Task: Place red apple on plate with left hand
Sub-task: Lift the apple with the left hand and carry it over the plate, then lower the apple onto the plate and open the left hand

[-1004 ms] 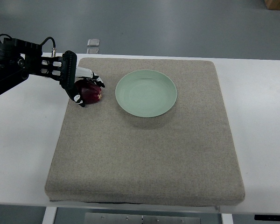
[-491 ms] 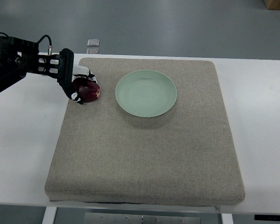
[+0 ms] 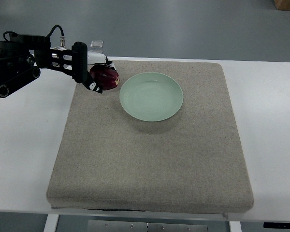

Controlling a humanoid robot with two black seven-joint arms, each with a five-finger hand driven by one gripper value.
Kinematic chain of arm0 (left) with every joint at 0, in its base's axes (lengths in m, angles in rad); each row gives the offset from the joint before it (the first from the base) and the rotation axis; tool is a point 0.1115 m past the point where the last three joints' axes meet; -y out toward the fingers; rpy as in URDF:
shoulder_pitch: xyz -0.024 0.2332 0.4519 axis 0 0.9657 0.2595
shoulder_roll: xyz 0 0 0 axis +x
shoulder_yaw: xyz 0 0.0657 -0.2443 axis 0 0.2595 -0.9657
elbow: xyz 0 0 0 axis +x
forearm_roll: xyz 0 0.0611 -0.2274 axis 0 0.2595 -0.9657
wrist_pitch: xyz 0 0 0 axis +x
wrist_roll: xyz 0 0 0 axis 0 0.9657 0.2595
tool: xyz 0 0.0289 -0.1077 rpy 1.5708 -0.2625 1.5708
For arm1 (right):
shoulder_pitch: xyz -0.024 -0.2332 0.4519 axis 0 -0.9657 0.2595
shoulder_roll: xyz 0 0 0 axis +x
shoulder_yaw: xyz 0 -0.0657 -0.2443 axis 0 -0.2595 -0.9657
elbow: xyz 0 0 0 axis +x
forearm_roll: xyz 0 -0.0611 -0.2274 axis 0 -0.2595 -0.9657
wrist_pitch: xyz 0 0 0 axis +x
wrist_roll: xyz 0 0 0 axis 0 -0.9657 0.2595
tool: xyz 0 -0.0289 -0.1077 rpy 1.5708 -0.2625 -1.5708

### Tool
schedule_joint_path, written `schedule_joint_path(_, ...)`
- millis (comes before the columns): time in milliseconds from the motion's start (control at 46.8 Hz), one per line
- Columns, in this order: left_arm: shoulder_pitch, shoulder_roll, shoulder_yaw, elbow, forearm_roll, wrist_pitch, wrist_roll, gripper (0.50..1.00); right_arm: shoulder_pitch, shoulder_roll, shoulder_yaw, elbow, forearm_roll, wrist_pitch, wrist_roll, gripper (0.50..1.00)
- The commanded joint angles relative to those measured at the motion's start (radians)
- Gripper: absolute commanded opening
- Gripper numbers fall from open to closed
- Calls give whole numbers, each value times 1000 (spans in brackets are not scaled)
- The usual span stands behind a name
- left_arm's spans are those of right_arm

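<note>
While the left hand (image 3: 91,73) enters from the pic's left edge, its fingers are curled round the apple (image 3: 106,77), gripping it. Apple pos.: over the mat's (image 3: 150,154) far-left corner, just left of the plate (image 3: 151,96), not on it. Apple is slightly oval; long axis runs side to side, yellowish tip points right, toward the plate. Mat lies on the table (image 3: 24,145).
</note>
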Motion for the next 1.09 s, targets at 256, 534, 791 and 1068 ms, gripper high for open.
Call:
schedule_joint_path(256,12,-92,-32,-2,-3,68,3,641,0,0,0,0,1,0,-2,932)
schedule_joint_path(534,44,-161,-31,-2,0,129,1,653,0,0,0,0,1,0,-2,930)
schedule_joint_path(791,59,-201,-31,11,-1,138,3,658,0,0,0,0,1,0,0,932)
schedule_joint_path(1068,73,-214,-31,15,-3,147,3,698,0,0,0,0,1,0,0,930)
